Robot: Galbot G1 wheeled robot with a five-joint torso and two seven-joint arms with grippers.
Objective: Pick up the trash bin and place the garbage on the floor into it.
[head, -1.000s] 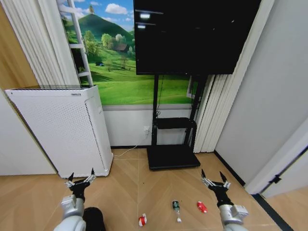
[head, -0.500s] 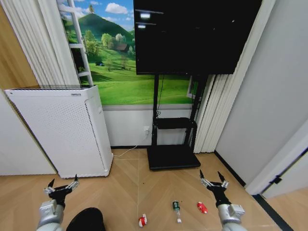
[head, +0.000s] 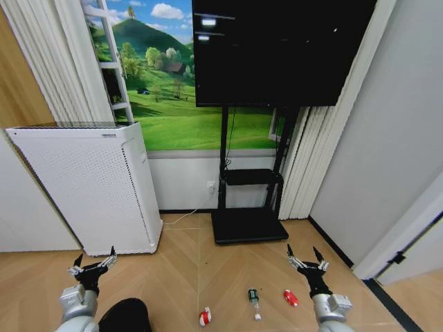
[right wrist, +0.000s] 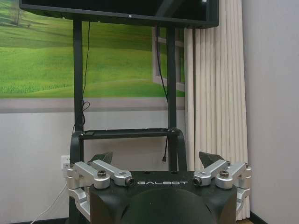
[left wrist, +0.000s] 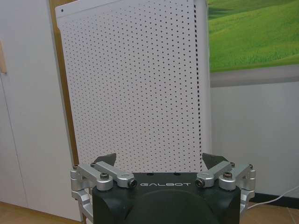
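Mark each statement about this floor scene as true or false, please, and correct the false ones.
1. The left gripper is open. True.
2. The right gripper holds the bottle. False: it is open and empty, raised above the floor; the bottle lies on the floor.
3. The bin stands beside the left arm, at the lower edge of the head view. True.
4. The wad is inside the bin. False: it lies on the floor, right of the bin.
5. The wrapper lies right of the bottle. True.
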